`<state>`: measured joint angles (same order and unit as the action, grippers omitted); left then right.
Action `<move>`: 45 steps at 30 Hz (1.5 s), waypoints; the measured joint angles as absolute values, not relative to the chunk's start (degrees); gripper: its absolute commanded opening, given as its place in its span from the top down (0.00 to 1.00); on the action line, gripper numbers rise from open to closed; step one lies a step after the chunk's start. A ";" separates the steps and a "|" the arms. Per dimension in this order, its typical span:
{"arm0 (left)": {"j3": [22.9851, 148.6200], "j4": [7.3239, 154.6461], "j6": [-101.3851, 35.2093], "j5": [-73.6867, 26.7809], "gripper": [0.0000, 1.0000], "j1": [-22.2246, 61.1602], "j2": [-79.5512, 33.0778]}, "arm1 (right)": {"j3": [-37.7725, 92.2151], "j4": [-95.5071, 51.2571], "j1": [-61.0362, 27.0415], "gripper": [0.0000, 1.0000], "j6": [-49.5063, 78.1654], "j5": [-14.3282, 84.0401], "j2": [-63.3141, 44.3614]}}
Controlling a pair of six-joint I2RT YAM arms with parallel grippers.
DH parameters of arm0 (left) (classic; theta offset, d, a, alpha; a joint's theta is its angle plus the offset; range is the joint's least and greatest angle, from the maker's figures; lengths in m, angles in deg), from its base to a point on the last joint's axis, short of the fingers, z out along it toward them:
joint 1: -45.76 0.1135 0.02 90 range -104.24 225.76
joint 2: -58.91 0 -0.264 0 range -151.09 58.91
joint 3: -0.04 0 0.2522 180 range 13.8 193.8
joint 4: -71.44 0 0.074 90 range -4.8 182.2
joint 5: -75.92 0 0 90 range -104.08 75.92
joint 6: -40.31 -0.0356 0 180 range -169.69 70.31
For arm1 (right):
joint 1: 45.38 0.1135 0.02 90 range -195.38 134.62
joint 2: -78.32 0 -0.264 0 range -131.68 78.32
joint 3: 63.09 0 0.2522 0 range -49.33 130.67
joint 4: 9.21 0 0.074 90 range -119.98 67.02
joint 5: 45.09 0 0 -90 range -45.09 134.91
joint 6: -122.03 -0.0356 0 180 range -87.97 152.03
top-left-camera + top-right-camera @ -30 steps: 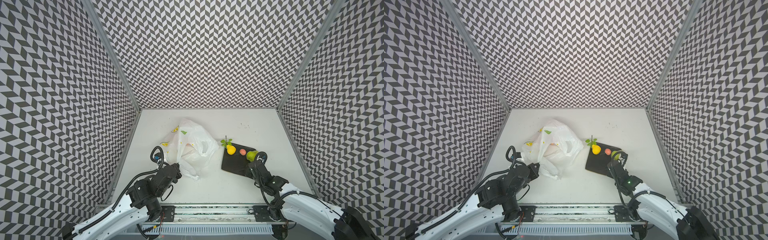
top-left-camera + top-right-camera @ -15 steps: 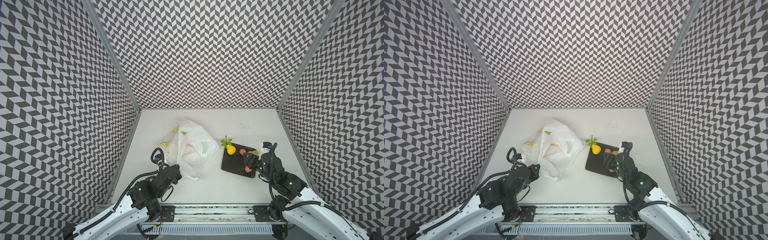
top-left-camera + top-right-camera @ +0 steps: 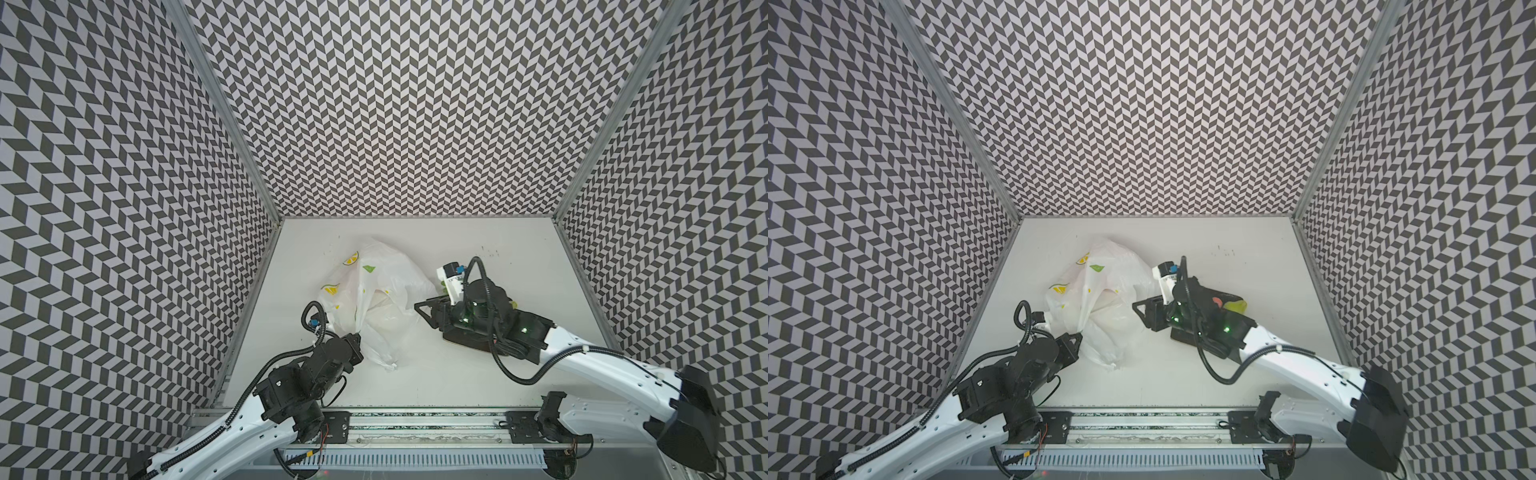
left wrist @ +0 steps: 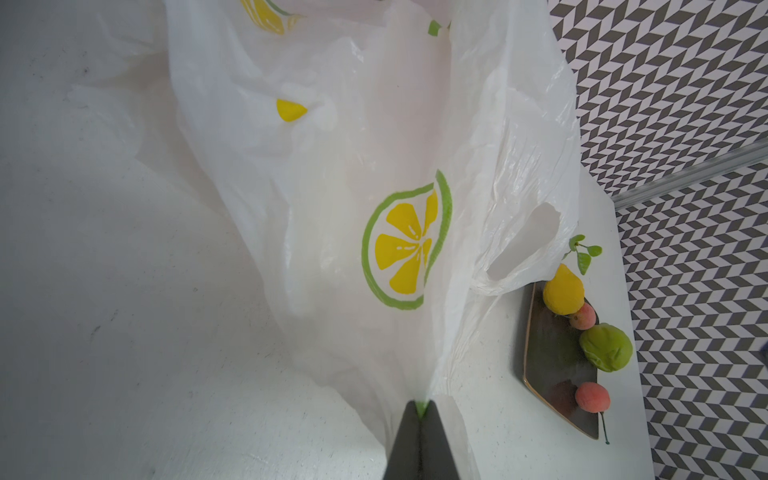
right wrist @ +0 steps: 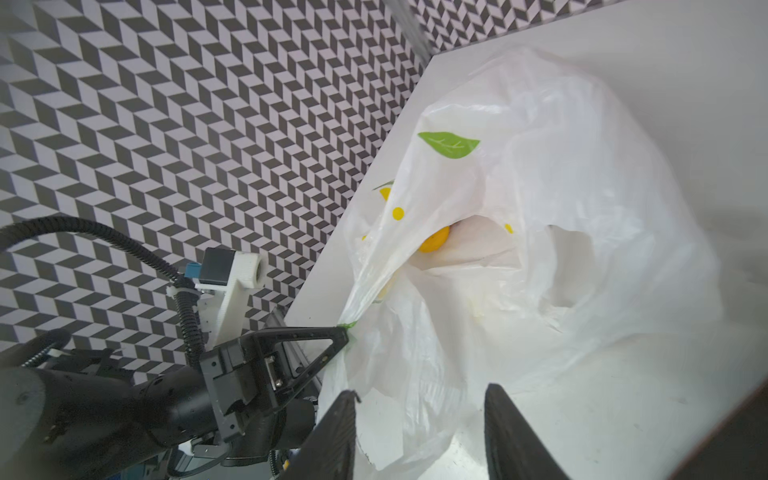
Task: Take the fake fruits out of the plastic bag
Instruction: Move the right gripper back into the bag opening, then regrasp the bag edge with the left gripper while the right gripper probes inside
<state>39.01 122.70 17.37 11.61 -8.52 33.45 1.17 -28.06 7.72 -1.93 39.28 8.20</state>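
Fake fruits (image 4: 606, 347) of glossy plastic lie on a dark square plate (image 4: 548, 353) beside the crinkly white lemon-printed plastic bag (image 3: 374, 299); a yellow one (image 5: 434, 241) shows inside it. Left tool (image 4: 420, 409) clamps the bag's film; right tool (image 5: 422, 392) stands apart, empty.

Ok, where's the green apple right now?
In the left wrist view the green apple sits on the dark plate between the small peach and the stemmed peach; in both top views that plate lies right of the plastic bag.
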 measured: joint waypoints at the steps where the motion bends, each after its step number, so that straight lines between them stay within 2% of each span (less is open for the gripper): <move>1: 39.06 122.74 17.37 11.61 1.00 -8.50 33.41 | 1.61 -26.20 8.55 0.56 -2.01 38.95 5.44; 5: 40.26 123.60 17.75 11.79 1.00 -8.50 31.55 | 3.07 -21.43 10.45 0.63 -2.78 38.23 -4.70; 11: 41.31 124.03 18.55 11.81 0.99 -8.50 29.32 | 8.93 -16.65 10.85 0.60 -3.63 37.90 -19.56; 14: 41.33 124.30 18.53 11.83 0.75 -8.50 29.30 | 14.92 -15.12 10.85 0.60 -3.74 37.55 -27.12; 16: 41.68 125.41 18.60 11.96 0.52 -8.48 29.24 | 18.09 -13.39 10.82 0.59 -4.20 37.20 -31.36; 19: 43.49 128.27 18.84 13.05 0.27 -8.42 29.17 | 19.07 -10.83 10.48 0.55 -4.92 36.07 -34.60; 23: 48.94 133.80 19.47 15.92 0.14 -7.65 28.65 | 19.35 -8.74 9.58 0.52 -5.53 33.40 -37.48; 29: 59.65 137.59 16.13 19.63 0.12 -3.50 25.06 | 19.51 -6.83 8.38 0.47 -4.85 31.39 -38.91; 32: 63.91 134.53 10.14 17.93 0.13 3.85 20.03 | 18.94 -5.28 8.07 0.46 -3.91 31.39 -38.71; 37: 65.33 127.92 -1.38 7.90 0.10 24.85 9.96 | 15.73 -3.23 7.79 0.44 -2.60 31.56 -37.72; 42: 60.02 121.61 -9.01 -8.67 0.03 47.23 8.56 | 13.80 -1.72 7.11 0.44 -2.67 31.43 -37.72; 45: 55.36 117.13 -10.01 -17.81 0.00 53.05 5.41 | 13.15 -0.04 6.93 0.43 -3.11 31.08 -37.72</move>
